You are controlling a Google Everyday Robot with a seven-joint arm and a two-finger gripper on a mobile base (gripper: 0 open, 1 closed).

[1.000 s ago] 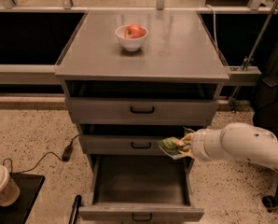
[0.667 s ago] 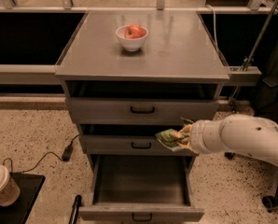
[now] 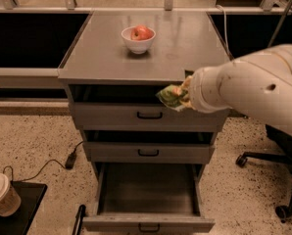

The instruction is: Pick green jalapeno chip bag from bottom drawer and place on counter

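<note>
The green jalapeno chip bag (image 3: 171, 97) hangs in the air in front of the top drawer, just below the front edge of the counter (image 3: 151, 58). My gripper (image 3: 184, 95) is shut on the bag; the white arm's wrist hides most of its fingers. The bottom drawer (image 3: 148, 196) is pulled out and its inside shows bare grey metal.
A white bowl (image 3: 138, 41) with a red apple (image 3: 142, 32) stands on the back middle of the counter. A paper cup (image 3: 3, 195) sits on a black tray at lower left. A cable (image 3: 70, 159) lies on the floor left of the cabinet. An office chair base (image 3: 278, 180) is at right.
My gripper has lifted the bag from the level of the middle drawer up to the top drawer, near the counter's front edge. The arm now fills more of the right side.
</note>
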